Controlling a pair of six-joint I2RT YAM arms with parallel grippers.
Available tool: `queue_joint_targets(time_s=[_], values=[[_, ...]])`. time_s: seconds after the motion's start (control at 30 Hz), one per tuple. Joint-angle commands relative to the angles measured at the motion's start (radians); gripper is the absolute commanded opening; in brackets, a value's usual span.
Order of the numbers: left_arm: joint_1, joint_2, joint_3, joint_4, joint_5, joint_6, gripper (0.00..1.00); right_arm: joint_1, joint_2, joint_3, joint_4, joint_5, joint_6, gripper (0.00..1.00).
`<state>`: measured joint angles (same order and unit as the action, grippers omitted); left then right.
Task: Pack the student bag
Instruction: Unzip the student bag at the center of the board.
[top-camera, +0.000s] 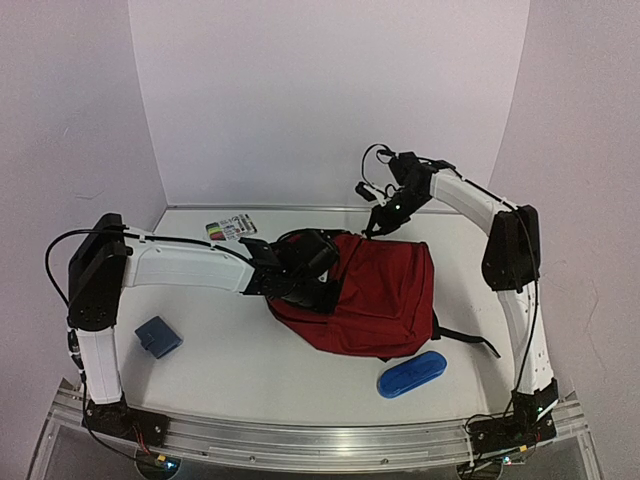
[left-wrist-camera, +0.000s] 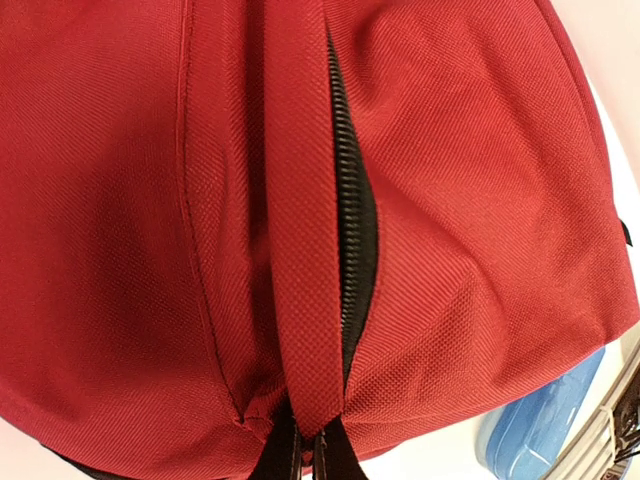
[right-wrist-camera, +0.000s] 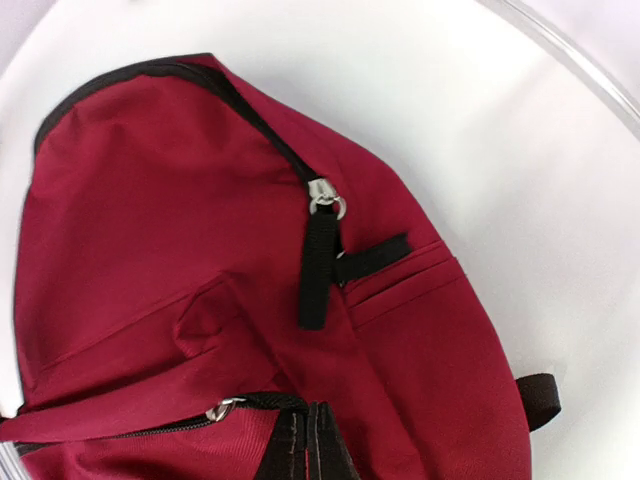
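The student bag (top-camera: 385, 295), a dark red backpack, lies in the middle of the table. My left gripper (top-camera: 318, 272) is over its middle. In the left wrist view the gripper (left-wrist-camera: 305, 458) is shut on a red fabric flap beside a black zipper (left-wrist-camera: 352, 220) that gapes a little. My right gripper (top-camera: 378, 226) is at about the middle of the bag's far edge. In the right wrist view the gripper (right-wrist-camera: 318, 452) is shut on the black pull strap of a silver zipper slider (right-wrist-camera: 222, 408). A second slider with a black pull strap (right-wrist-camera: 318, 265) lies ahead.
A blue oblong case (top-camera: 412, 374) lies just in front of the bag and also shows in the left wrist view (left-wrist-camera: 545, 420). A small dark blue box (top-camera: 158, 336) sits at the front left. A printed card (top-camera: 230, 229) lies at the back left. A black strap (top-camera: 470, 338) trails to the right.
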<state>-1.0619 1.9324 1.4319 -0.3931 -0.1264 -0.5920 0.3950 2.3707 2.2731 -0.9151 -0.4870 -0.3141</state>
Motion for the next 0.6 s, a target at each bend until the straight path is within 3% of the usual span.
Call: queue_joint_targets(time_s=[0.0,0.17,0.47,0.57], values=[[-0.035,-0.037,-0.009,-0.113,0.047,-0.013,0.0,-0.017,0.084,0.148,0.053,0.156,0.001,0.0],[-0.069,0.031,0.08,-0.132,0.088,0.042,0.0,-0.007,0.116,0.22,0.093,0.111,0.087,0.0],[-0.07,0.103,0.187,-0.112,0.123,0.133,0.0,0.091,0.077,0.169,0.2,0.056,0.18,0.0],[-0.07,0.086,0.171,-0.107,0.113,0.115,0.08,0.106,0.074,0.175,0.208,0.021,0.2,0.0]])
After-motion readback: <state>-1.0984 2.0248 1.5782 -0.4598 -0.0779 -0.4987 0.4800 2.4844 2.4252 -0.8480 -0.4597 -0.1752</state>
